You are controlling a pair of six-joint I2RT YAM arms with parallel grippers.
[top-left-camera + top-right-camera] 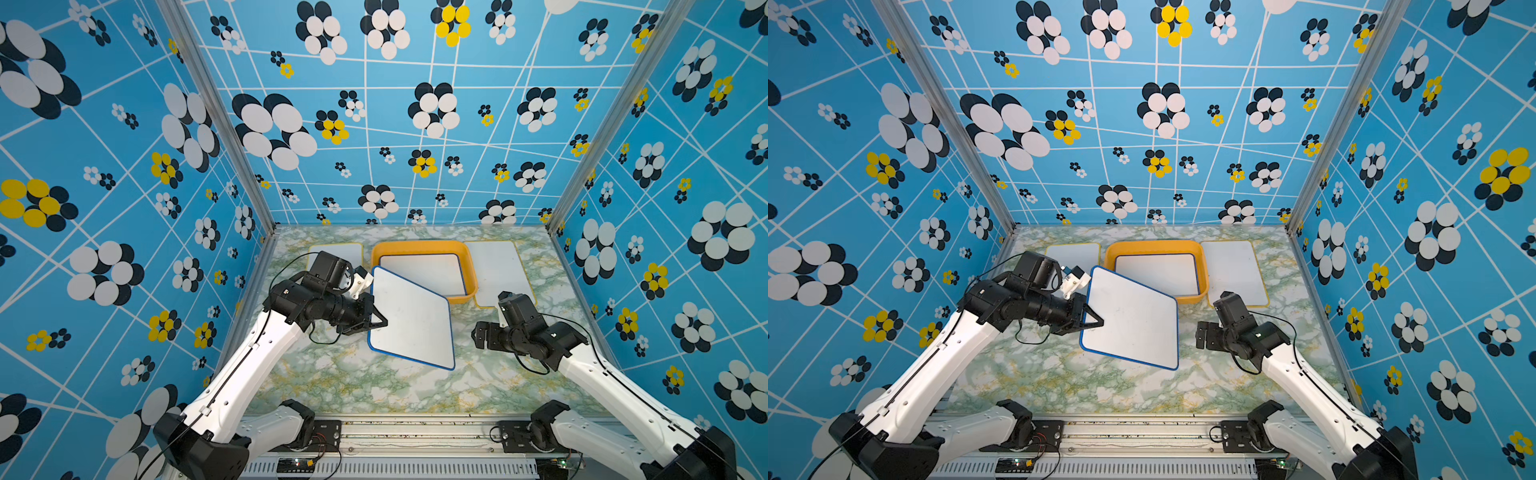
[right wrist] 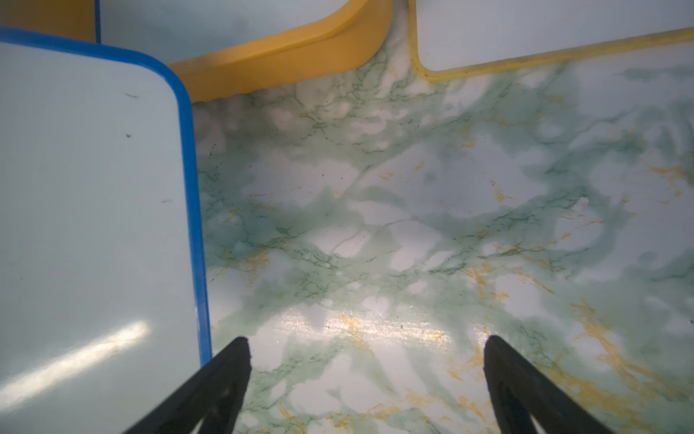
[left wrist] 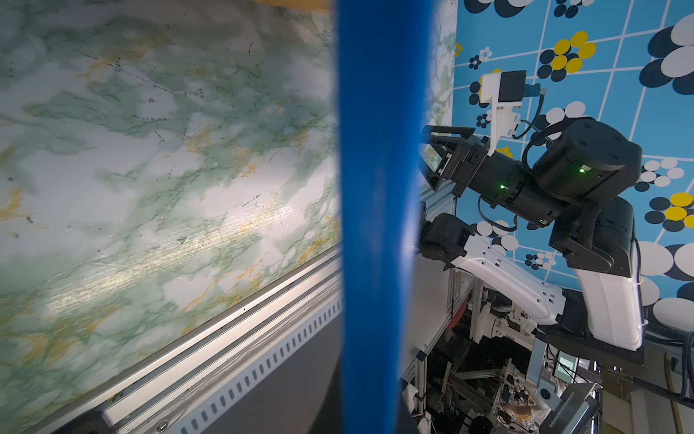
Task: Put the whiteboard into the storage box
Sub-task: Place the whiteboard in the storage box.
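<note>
My left gripper [image 1: 376, 322] is shut on the left edge of a blue-rimmed whiteboard [image 1: 411, 320] [image 1: 1133, 320]. The board hangs tilted over the table, and its far corner overlaps the near left rim of the orange-yellow storage box [image 1: 419, 246] [image 1: 1154, 245]. Another blue-rimmed whiteboard [image 1: 424, 274] lies flat inside the box. In the left wrist view only the held board's blue edge [image 3: 379, 225] shows, and the jaws are hidden. My right gripper [image 1: 478, 334] [image 2: 366, 349] stands open over bare table, just right of the held board [image 2: 94, 206], with nothing between its fingers.
Two yellow-rimmed whiteboards lie flat on the marble table, one left of the box [image 1: 336, 253] and one right of it [image 1: 496, 270] [image 2: 525, 30]. Patterned blue walls close in three sides. A metal rail [image 1: 415, 432] runs along the table's front edge.
</note>
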